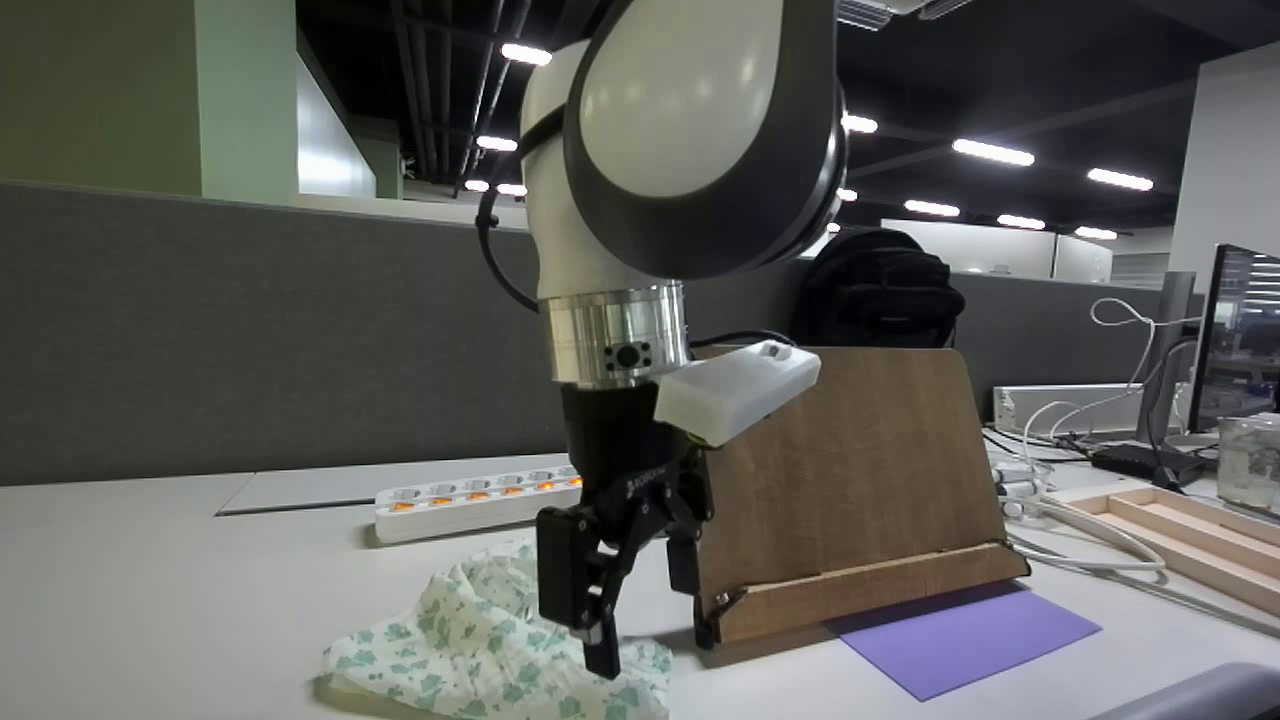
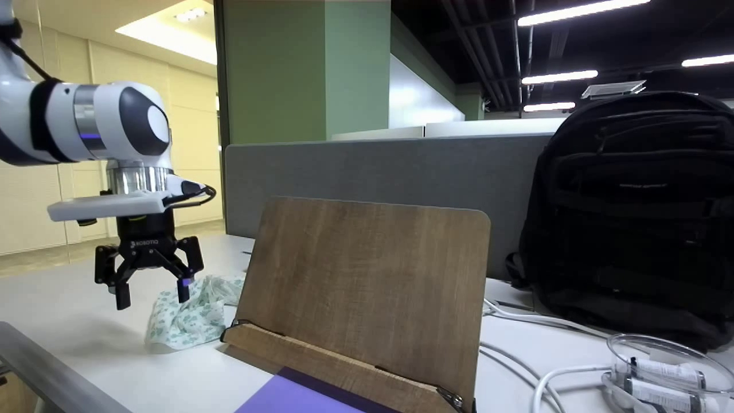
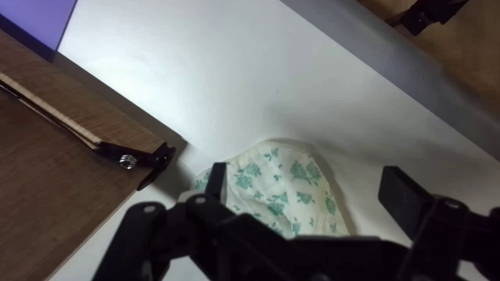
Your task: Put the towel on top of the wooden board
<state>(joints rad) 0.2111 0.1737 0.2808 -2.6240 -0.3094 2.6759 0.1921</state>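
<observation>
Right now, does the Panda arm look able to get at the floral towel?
Probably yes: the gripper hangs open, the floral towel shows between its fingers in the wrist view, and the wooden board stands to one side, seemingly leaving the way down free.

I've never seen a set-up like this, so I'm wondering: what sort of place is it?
Most likely an office, perhaps one used as a lab: a grey partition runs behind the white desk, and a computer monitor shows at the edge of an exterior view.
</observation>
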